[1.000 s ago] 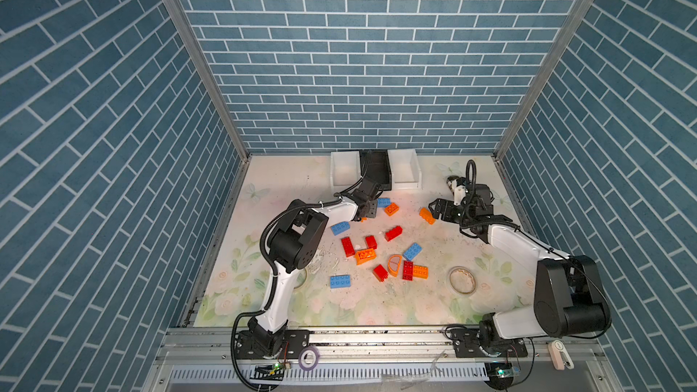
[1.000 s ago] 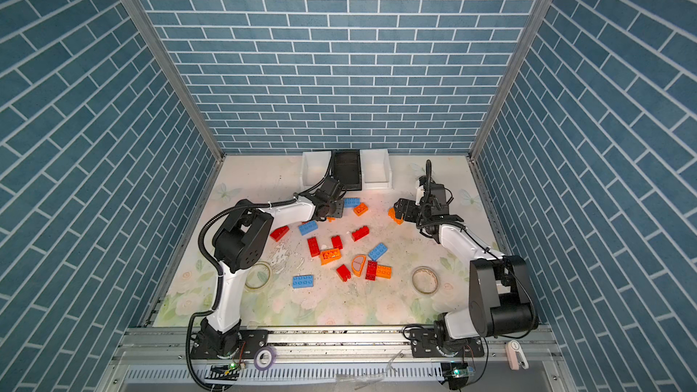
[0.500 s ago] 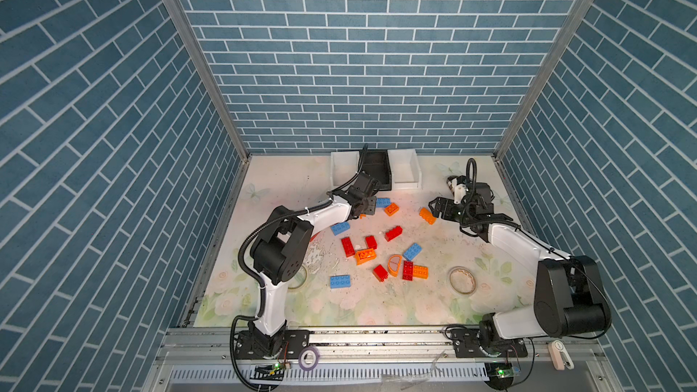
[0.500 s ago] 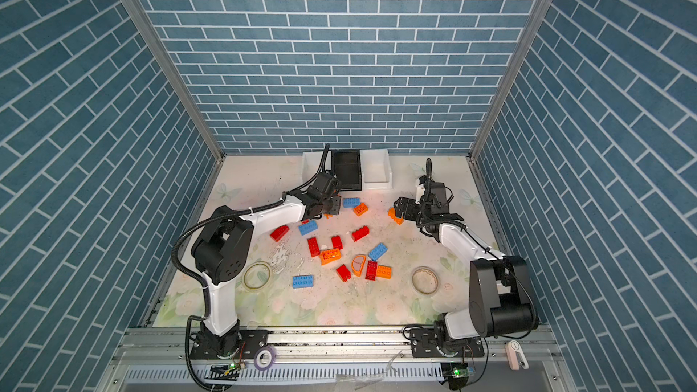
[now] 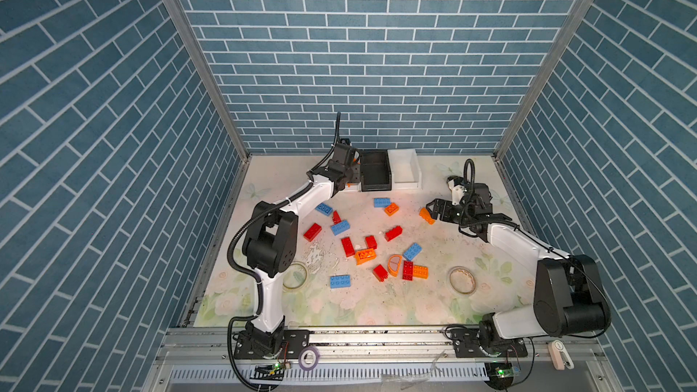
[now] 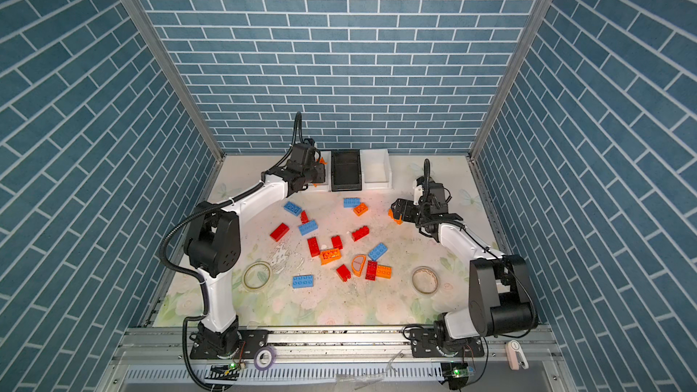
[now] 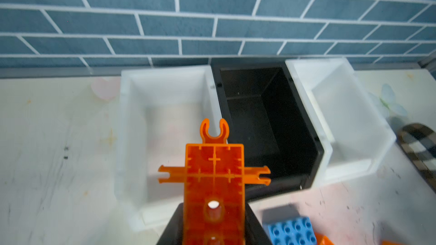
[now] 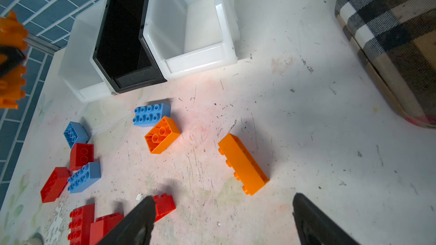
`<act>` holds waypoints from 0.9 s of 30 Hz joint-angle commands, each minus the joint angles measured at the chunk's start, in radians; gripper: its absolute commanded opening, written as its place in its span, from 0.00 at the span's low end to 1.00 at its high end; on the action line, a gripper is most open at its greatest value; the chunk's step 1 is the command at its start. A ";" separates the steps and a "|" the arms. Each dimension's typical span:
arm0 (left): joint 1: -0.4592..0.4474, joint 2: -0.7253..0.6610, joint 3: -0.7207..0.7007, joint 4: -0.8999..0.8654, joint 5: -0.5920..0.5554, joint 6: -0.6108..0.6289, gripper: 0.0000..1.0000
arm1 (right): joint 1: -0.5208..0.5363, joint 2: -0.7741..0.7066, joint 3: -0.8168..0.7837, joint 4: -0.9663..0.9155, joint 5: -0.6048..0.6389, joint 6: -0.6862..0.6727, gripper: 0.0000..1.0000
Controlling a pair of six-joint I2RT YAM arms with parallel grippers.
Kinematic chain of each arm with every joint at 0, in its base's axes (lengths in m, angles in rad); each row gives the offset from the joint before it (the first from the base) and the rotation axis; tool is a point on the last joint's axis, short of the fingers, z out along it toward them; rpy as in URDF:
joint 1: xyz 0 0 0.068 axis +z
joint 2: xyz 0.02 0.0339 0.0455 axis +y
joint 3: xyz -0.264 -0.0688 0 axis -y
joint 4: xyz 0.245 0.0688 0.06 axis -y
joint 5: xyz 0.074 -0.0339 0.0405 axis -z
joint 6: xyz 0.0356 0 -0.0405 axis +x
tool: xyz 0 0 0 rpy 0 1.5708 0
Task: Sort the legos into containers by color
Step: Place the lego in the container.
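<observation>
Since the earlier frame, the left arm (image 5: pixel 309 197) has been swung away from the loose bricks and extended toward the far wall. The left gripper (image 7: pixel 213 227) is closed narrowly on a flat orange piece (image 7: pixel 214 177), which is held off the table at the front of the left white bin (image 7: pixel 132 137), close to the wall that bin shares with the black bin (image 7: pixel 259 114). The right white bin (image 5: pixel 405 171) is set against the black bin's other side.

The right gripper (image 8: pixel 224 220) has not been displaced. Its jaws are spread wide and nothing is held between them. A long orange brick (image 8: pixel 243 163) is lying on its side just ahead of them.

The remaining legos (image 5: pixel 347 247), red, orange and light blue, are scattered over the middle of the table (image 5: pixel 415 307), apart from the bins. A plaid case (image 8: pixel 389 43) is lying on the table, apart from the right white bin.
</observation>
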 commanded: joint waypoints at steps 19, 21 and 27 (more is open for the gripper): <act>0.056 0.293 0.255 -0.080 -0.019 0.038 0.40 | 0.065 0.296 0.257 -0.198 0.095 -0.243 0.81; 0.057 0.290 0.251 -0.086 -0.021 0.042 0.45 | 0.072 0.326 0.277 -0.200 0.101 -0.248 0.81; 0.060 0.268 0.249 -0.111 0.006 0.043 0.58 | 0.075 0.401 0.320 -0.226 0.143 -0.249 0.78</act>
